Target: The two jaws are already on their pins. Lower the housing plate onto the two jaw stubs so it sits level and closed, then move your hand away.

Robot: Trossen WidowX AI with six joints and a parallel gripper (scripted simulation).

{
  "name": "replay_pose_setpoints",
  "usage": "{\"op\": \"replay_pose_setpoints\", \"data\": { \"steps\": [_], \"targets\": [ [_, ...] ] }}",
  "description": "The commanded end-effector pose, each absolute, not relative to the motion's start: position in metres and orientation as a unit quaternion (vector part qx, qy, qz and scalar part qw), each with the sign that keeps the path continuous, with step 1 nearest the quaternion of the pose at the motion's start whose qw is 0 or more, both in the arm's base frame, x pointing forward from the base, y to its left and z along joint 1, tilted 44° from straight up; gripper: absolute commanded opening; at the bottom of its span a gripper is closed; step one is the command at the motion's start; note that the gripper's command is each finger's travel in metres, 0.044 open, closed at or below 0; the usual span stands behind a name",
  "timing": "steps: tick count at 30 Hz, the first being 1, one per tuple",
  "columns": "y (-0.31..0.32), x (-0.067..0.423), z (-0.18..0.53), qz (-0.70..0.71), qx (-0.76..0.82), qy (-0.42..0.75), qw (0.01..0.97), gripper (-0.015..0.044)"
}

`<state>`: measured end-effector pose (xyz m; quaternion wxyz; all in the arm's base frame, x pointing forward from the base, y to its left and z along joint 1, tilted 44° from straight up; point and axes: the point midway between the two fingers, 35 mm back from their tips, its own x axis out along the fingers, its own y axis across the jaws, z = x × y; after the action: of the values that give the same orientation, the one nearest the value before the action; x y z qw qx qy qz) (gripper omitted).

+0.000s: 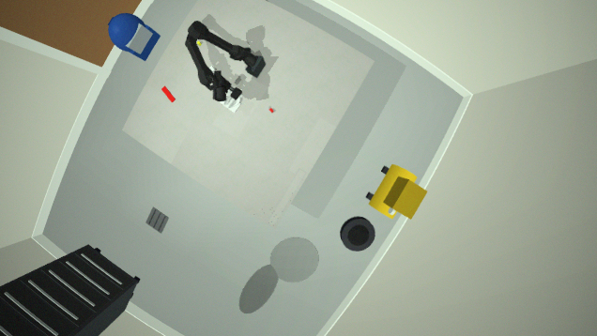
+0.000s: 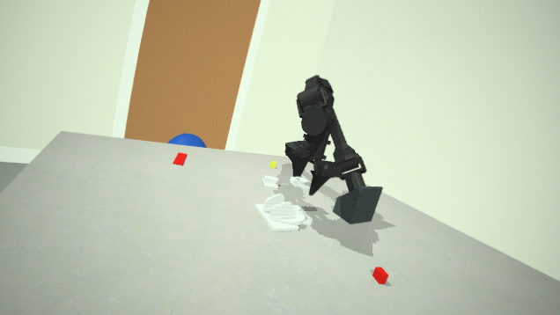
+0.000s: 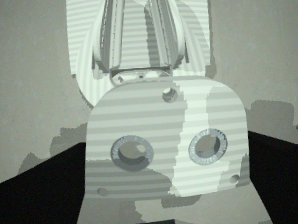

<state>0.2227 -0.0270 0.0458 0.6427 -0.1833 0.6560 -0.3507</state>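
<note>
The white housing plate point(image 3: 167, 115) point(image 2: 299, 181), with two round ring-edged holes and smaller holes, is between the black fingers of my gripper point(image 3: 165, 145) point(image 2: 305, 185) point(image 1: 228, 94). The gripper is shut on it, a finger at each side edge. The white base point(image 3: 74, 45) point(image 2: 278, 228) lies on the table. The two long jaws, left point(image 3: 106, 35) and right point(image 3: 171, 35), stand on the base side by side. In the wrist view the plate overlaps the base's near end and hides the jaw stubs there. In the exterior view the plate appears above and behind the base.
A small white piece point(image 2: 270, 181) lies behind the base. A red strip point(image 1: 168, 94) point(image 2: 180, 158), a small red block point(image 1: 271, 110) point(image 2: 380, 275) and a small yellow block point(image 1: 199, 43) point(image 2: 273, 164) are on the table point(image 1: 235, 160) point(image 2: 132, 238).
</note>
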Motion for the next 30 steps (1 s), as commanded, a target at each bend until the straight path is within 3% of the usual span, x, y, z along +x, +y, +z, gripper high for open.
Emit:
{"op": "replay_pose_setpoints", "data": {
  "steps": [1,30],
  "targets": [
    [-0.026,0.2225,0.0451,-0.35,-0.18,0.656,0.643,0.0351],
    [-0.0175,0.2181,0.0377,-0.352,-0.178,0.656,0.644,0.0351]
  ]
}}
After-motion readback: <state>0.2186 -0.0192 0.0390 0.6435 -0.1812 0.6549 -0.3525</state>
